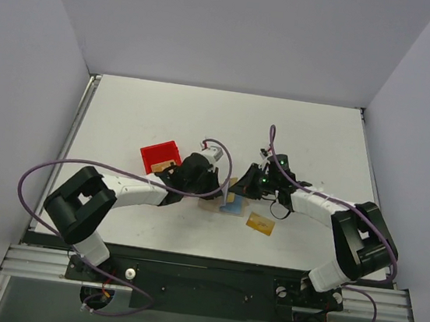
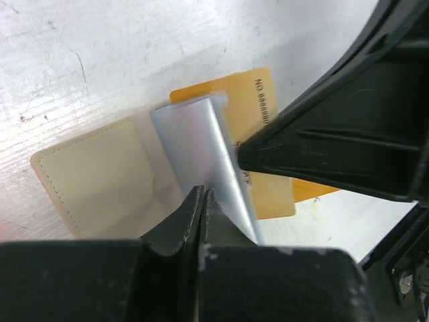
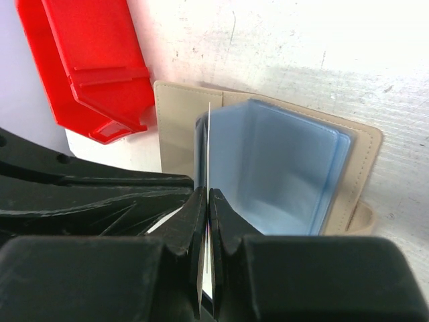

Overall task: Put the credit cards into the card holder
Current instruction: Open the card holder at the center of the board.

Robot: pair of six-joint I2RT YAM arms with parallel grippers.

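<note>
The beige card holder (image 1: 216, 202) lies open on the table between my grippers, its light blue lining (image 1: 233, 203) standing up. In the left wrist view my left gripper (image 2: 203, 193) is shut, its tips pressed against a blue sleeve (image 2: 198, 141), and holds it upright over the beige flap (image 2: 94, 181). My right gripper (image 3: 208, 194) is shut on an orange credit card (image 2: 258, 100), seen edge-on (image 3: 208, 147) at the sleeve's mouth beside the blue lining (image 3: 288, 168). A second credit card (image 1: 260, 225) lies flat on the table to the right.
A red plastic bin (image 1: 160, 157) stands just left of the left gripper (image 1: 211, 182) and shows in the right wrist view (image 3: 87, 60). The right gripper (image 1: 239, 186) faces the left one closely. Grey walls bound the table.
</note>
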